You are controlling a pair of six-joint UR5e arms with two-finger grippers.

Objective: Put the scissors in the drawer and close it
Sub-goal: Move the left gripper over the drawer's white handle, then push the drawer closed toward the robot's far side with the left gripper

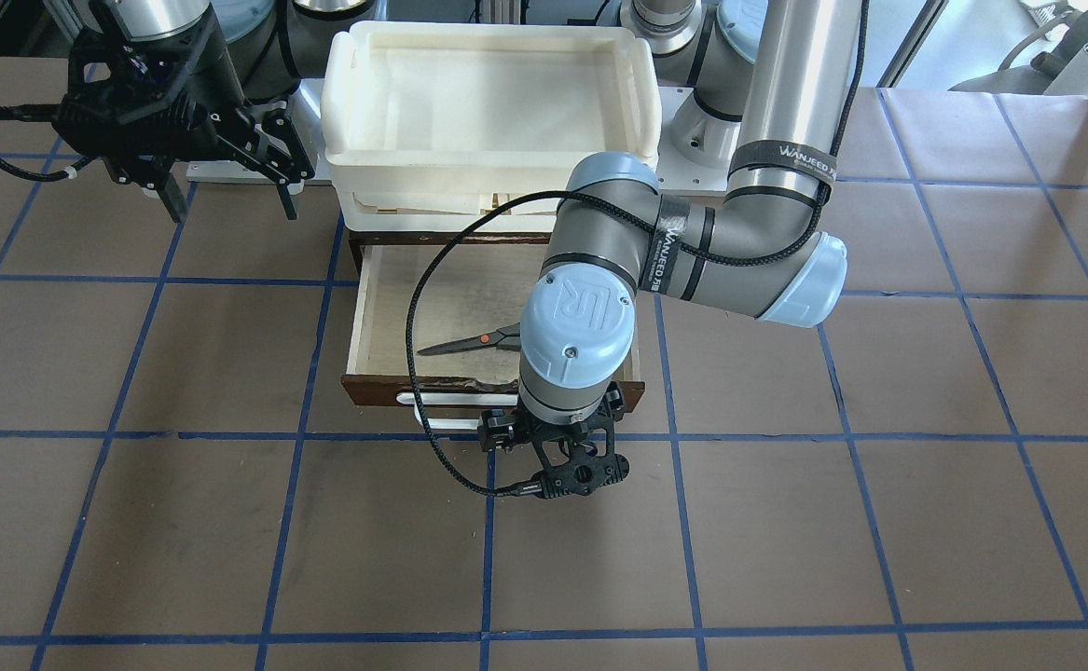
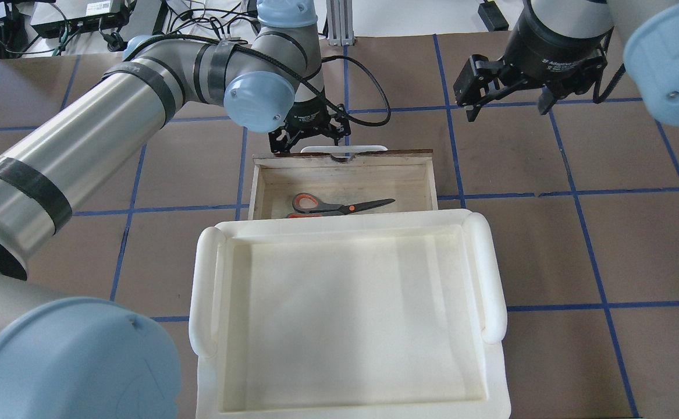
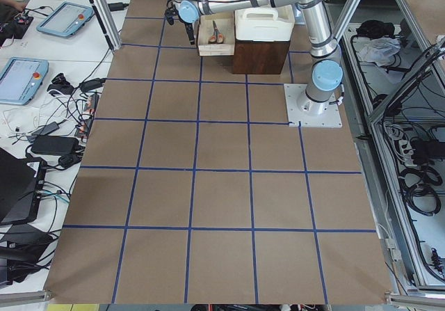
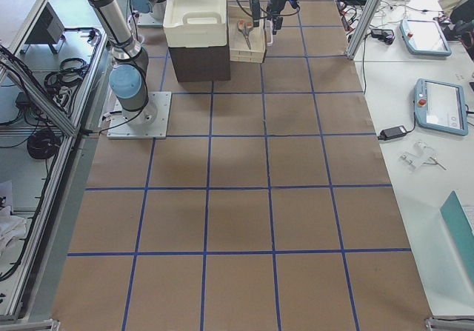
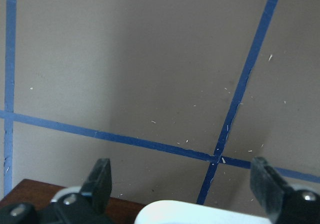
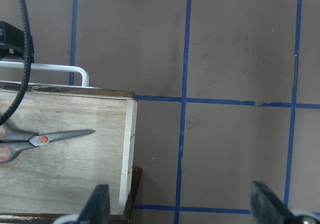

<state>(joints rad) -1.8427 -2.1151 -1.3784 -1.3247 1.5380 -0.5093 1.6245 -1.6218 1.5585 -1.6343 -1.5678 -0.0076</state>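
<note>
The scissors [image 1: 469, 343] lie flat inside the open drawer [image 1: 354, 317], blades toward the robot's right. They also show in the overhead view [image 2: 342, 206] and the right wrist view [image 6: 45, 140]. The drawer's white bar handle [image 2: 345, 149] faces away from the robot. My left gripper [image 2: 310, 137] hangs at the drawer front, just over the handle [image 5: 200, 215]. Its fingers [image 5: 102, 179] are wide apart, so it is open and holds nothing. My right gripper [image 2: 508, 107] is open and empty, raised above the table to the right of the drawer.
Stacked white plastic trays [image 2: 202, 291] sit on top of the brown cabinet and overhang the rear of the drawer. A black cable [image 1: 432, 280] from the left wrist loops over the drawer. The brown table has a grid of blue tape lines.
</note>
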